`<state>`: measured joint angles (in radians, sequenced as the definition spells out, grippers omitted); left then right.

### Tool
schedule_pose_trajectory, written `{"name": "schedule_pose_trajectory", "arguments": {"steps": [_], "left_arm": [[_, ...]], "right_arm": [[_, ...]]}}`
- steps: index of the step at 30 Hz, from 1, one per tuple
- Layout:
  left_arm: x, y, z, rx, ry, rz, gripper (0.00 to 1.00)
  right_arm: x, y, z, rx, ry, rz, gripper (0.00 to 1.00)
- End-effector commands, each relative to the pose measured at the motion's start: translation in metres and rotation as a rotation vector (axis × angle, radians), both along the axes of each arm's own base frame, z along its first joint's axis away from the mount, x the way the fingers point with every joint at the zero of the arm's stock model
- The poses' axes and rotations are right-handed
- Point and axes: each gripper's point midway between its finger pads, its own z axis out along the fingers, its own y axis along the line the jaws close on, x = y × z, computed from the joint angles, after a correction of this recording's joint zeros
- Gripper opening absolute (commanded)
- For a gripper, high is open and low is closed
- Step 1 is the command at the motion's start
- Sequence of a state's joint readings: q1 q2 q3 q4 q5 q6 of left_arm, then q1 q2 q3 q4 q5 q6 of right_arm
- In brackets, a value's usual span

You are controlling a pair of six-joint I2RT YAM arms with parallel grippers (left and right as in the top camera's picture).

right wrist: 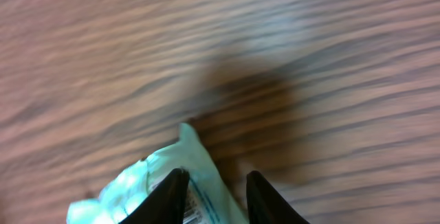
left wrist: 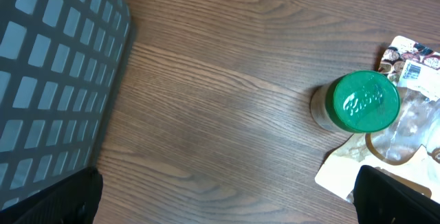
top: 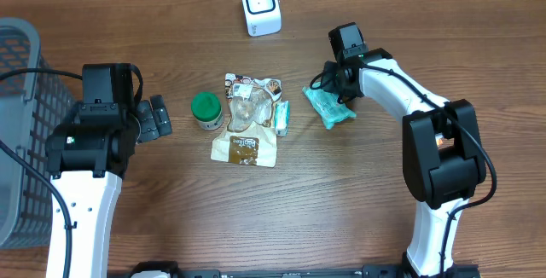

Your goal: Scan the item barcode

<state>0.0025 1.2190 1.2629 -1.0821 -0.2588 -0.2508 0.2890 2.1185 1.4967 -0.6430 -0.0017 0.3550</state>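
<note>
Straddling the teal packet (top: 331, 110) is the right end effector (right wrist: 217, 174).

Overhead is bright and even for me, sharp, with only soft shadows on the table (top: 341, 201). Right wrist view is smeared, the grain streaking, with a dark shadow beyond the sharper teal packet (right wrist: 137, 186). Left wrist is clear, and the green lid (left wrist: 365, 101) glints faintly.

The near half of the table (top: 281, 218), between the two arm bases, is bare wood and gives free passage. At mid-depth the centre is blocked by a green-lidded jar (top: 206, 110), snack pouch (top: 246, 137) and small bar (top: 282, 118) crowded together, with a teal packet (top: 331, 107) just to their right. A grey basket (top: 21, 73) walls off the left edge, and the scanner (top: 260, 5) stands at far centre with open wood on either side.
</note>
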Motion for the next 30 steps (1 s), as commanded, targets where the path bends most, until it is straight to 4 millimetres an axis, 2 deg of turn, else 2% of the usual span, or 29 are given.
{"name": "schedule_pose_trajectory", "arguments": {"steps": [1, 5, 10, 13, 15, 17, 18, 20, 22, 23, 24, 27, 30], "left_arm": [[0.001, 0.003, 0.000, 0.018, 0.004, -0.007, 1.00], [0.001, 0.003, 0.000, 0.018, 0.004, -0.006, 1.00], [0.001, 0.003, 0.000, 0.018, 0.004, -0.007, 0.99], [0.001, 0.003, 0.000, 0.018, 0.004, -0.007, 1.00], [0.001, 0.003, 0.000, 0.018, 0.004, -0.007, 0.99], [0.001, 0.003, 0.000, 0.018, 0.004, -0.007, 1.00], [0.001, 0.003, 0.000, 0.018, 0.004, -0.007, 1.00], [0.001, 0.003, 0.000, 0.018, 0.004, -0.007, 1.00], [0.001, 0.003, 0.000, 0.018, 0.004, -0.007, 1.00], [0.001, 0.003, 0.000, 0.018, 0.004, -0.007, 0.99], [0.001, 0.003, 0.000, 0.018, 0.004, -0.007, 1.00], [0.001, 0.003, 0.000, 0.018, 0.004, -0.007, 1.00], [0.001, 0.003, 0.001, 0.018, 0.004, -0.007, 1.00]], "right_arm": [[-0.025, 0.044, -0.001, 0.138, 0.043, 0.332, 0.48], [-0.048, 0.056, -0.002, 0.176, 0.111, 0.422, 0.58], [-0.060, 0.051, 0.002, 0.171, 0.176, 0.417, 0.60], [-0.057, 0.045, 0.021, 0.171, 0.179, 0.402, 0.60], [-0.054, 0.037, 0.043, 0.173, 0.171, 0.383, 0.61], [-0.053, 0.022, 0.062, 0.163, 0.170, 0.352, 0.70], [-0.054, 0.015, 0.069, 0.161, 0.175, 0.334, 0.79], [-0.058, -0.009, 0.082, 0.171, 0.203, 0.256, 0.91], [-0.067, -0.030, 0.082, 0.192, 0.267, 0.156, 0.91], [-0.081, -0.051, 0.074, 0.219, 0.351, 0.062, 0.92], [-0.086, -0.056, 0.070, 0.237, 0.378, 0.041, 0.92], [-0.101, -0.062, 0.055, 0.290, 0.434, 0.008, 0.92], [-0.115, -0.054, 0.041, 0.349, 0.467, 0.034, 0.92]]}}
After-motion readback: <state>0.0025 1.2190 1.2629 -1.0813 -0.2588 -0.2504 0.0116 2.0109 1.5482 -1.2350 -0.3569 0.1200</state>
